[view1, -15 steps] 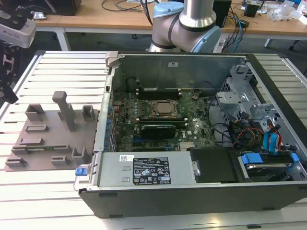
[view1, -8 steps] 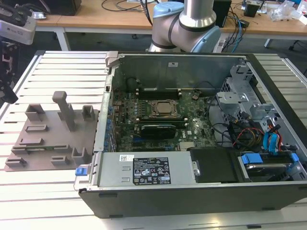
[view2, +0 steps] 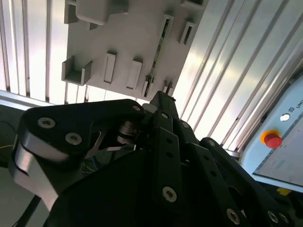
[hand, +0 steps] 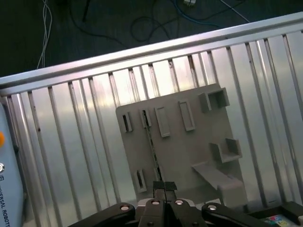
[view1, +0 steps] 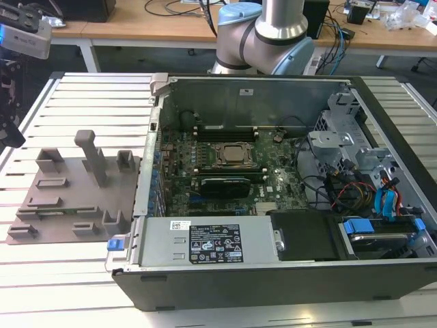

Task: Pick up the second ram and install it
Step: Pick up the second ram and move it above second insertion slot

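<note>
My gripper (hand: 164, 185) hangs above the grey holder plate. Its fingertips are pressed together, or very nearly so, with nothing between them. In the exterior view it sits high at that view's left edge, well clear of the plate.

The slatted metal table (view1: 89, 102) carries everything. The open computer case (view1: 273, 287) takes up the middle of it, with the motherboard (view1: 273, 171) and its processor socket (view1: 231, 156) facing up. The holder plate (hand: 189, 151) lies just beside the case, between the case wall and the table edge on the exterior view's left.

The second ram (hand: 152, 151) sits in a long narrow slot of that plate, on the side away from the tall post block (hand: 215, 172). In both wrist views it shows as a thin dark line.

I judge the job to be at its very start. The stick is in its slot and not gripped, so I still have to grasp it, lift it, carry it to the case and press it in. I cannot tell from here whether another stick already sits in the memory slots beside the socket.

The stick stands on one long edge, with the other long edge turned up toward me. Its long axis lies flat, parallel to the plate's face and roughly along the table's slats. By my reading, that points one end toward the case and the other toward the table's outer edge. In the first wrist view my fingertips line up with one end of the stick.
</note>
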Controlling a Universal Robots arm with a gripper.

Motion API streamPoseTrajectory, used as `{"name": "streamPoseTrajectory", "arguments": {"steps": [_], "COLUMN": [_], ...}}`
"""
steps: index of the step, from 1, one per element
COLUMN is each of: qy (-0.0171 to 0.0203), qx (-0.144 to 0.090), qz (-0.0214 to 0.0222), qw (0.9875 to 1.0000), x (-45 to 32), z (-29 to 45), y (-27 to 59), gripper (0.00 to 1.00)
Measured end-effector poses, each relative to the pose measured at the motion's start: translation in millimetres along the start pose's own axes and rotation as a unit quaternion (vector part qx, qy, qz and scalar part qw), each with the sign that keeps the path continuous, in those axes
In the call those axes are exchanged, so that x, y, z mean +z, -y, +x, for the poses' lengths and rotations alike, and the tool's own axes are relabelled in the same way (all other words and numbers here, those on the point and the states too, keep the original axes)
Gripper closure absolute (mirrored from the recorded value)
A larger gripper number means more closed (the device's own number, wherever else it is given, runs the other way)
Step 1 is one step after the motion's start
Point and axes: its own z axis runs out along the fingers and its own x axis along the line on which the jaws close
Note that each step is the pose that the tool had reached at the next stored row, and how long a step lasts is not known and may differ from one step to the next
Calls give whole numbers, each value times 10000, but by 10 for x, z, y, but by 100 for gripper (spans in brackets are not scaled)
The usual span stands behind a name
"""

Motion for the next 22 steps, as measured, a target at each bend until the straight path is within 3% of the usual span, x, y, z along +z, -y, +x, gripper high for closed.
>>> {"name": "streamPoseTrajectory", "arguments": {"steps": [4, 10, 16, 17, 18, 19, 20, 22], "qy": [-4, -13, -13, -13, -13, -13, -13, -13], "qx": [-153, -574, -607, -607, -608, -609, -610, -611], "qz": [-3, -12, -13, -13, -13, -13, -13, -13], "qw": [9999, 9983, 9982, 9982, 9981, 9981, 9981, 9981], "x": [0, 0, -1, 0, 0, 0, 0, 0], "z": [0, 0, -1, -1, -1, -1, -1, -1], "y": [0, 0, 0, 0, 0, 0, 0, 0], "gripper": [90, 90, 89, 84, 71, 71, 64, 64]}}
